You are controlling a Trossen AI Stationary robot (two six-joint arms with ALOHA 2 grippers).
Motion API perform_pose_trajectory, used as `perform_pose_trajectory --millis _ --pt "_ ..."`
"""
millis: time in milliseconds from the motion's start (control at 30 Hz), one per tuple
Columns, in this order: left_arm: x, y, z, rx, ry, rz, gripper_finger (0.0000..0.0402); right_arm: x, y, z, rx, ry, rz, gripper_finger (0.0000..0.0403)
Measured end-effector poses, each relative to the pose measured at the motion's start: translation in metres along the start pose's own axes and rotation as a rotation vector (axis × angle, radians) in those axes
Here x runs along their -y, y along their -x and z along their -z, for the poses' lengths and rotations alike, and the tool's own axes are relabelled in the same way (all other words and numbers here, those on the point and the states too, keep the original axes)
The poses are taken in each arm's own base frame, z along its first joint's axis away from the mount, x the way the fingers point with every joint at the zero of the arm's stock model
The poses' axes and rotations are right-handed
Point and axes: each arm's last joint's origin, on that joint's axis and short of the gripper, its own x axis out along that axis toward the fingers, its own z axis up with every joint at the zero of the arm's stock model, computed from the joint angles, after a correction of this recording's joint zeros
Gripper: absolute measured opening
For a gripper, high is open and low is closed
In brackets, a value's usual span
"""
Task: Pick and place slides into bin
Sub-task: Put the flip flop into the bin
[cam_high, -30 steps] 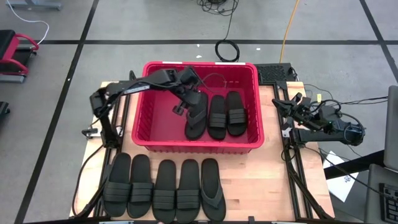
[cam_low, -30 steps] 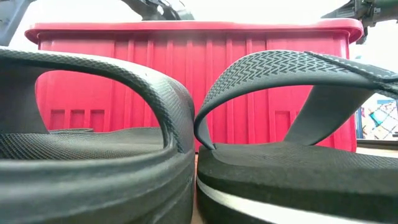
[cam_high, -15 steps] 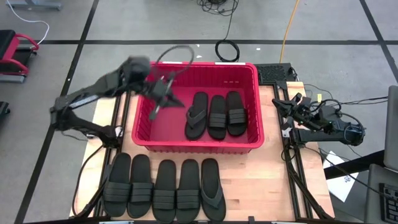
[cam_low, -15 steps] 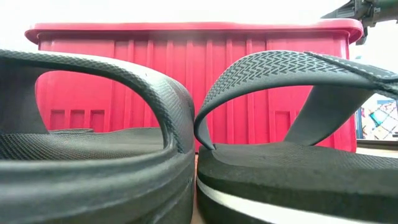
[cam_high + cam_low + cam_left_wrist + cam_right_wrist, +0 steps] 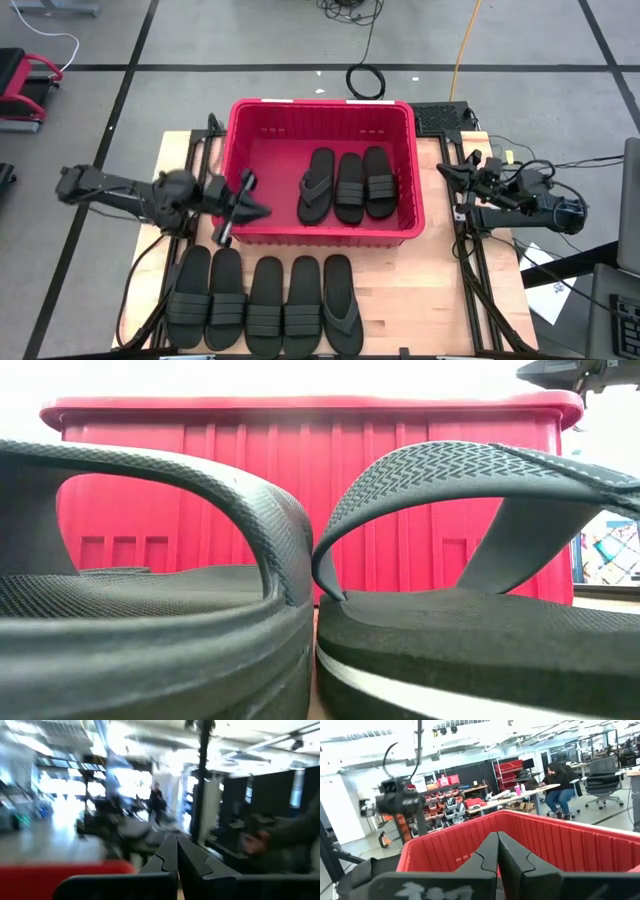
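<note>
**A:** You're working on a pale wooden table (image 5: 420, 290) set on a grey floor marked with dark lines, cables trailing off behind it. The bin (image 5: 232, 158) sits at the far middle of the table with three slides (image 5: 348, 186) lying side by side in its right half: one thong-style, two with band straps.

**B:** And what's left for me?

**A:** Five more in a row (image 5: 265, 303) on the near edge of the table, soles down, four banded and one flip-flop (image 5: 341, 302) at the right end. The low view looks right through two of their straps at the red wall.

**B:** Where are my grippers?

**A:** Your left gripper (image 5: 236, 204) hangs over the bin's near left corner, fingers pressed together and holding nothing. Your right gripper (image 5: 462, 168) waits off the bin's right side, fingers also together, empty.

**B:** How will the slides handle?

**A:** Light, I'd judge, and rubbery: soft enough to flex, with enough surface grip not to slip. Take a banded one by the arch of its strap, which stands clear of the footbed. You'd need to open the left jaws before coming down. A slide held that way would likely dangle and swing, so keep it clear of the rim.
</note>
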Motion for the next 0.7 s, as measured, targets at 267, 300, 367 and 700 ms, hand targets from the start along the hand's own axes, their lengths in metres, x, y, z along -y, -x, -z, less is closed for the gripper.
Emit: perform_pose_trajectory --millis 267,300,367,700 --pt "0.05 -0.003 0.034 -0.331 0.059 0.106 0.0 0.001 0.0 0.0 0.008 -0.009 0.048 0.0" --pt "0.055 -0.004 0.037 -0.35 0.063 0.127 0.0 0.002 0.0 0.0 0.012 -0.018 0.067 0.0" --pt "0.066 -0.011 0.04 -0.363 0.076 0.163 0.0 0.003 0.0 0.0 0.021 -0.037 0.101 0.0" --pt "0.1 -0.068 0.05 -0.655 0.047 0.185 0.0 0.003 0.0 -0.001 0.023 -0.053 0.104 0.0"
